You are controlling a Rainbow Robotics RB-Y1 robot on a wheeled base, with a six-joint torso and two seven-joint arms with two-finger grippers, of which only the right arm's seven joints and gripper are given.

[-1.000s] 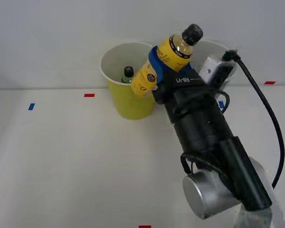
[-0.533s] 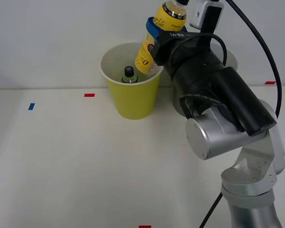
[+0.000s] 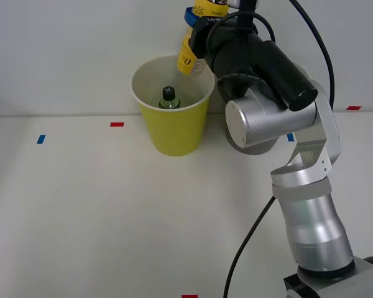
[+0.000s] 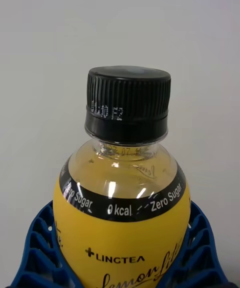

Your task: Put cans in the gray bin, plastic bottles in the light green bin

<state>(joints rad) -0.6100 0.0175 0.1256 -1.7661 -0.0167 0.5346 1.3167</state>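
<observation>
The right arm reaches up and back over the desk (image 3: 99, 211), and its end effector (image 3: 196, 22) is clamped on the yellow-labelled bottle (image 3: 191, 49), holding it in the air above the light green bin (image 3: 173, 133). In the front view the bottle hangs over the bin's rear rim on the side nearer the arm, its base just above the rim, its upper part running out of the top of the picture. The blue ribbed fingers (image 3: 190, 15) wrap the bottle's label.

In the right wrist view the same bottle (image 4: 122, 218) stands between the two blue fingers (image 4: 37, 253), which press against the yellow label on both sides. Its black ribbed cap (image 4: 128, 100) sits above a clear shoulder holding pale yellow liquid, and a black band on the label reads "Zero Sugar" and "0 kcal", with "LINGTEA" below it.

Inside the light green bin a greenish bottle (image 3: 168, 99) with a black cap stands upright against the white inner wall. The gray bin (image 3: 252, 146) stands on the desk just beside the light green bin, on the arm's side, and is mostly hidden behind the arm's silver joint; a curved part of its lower wall shows.
</observation>
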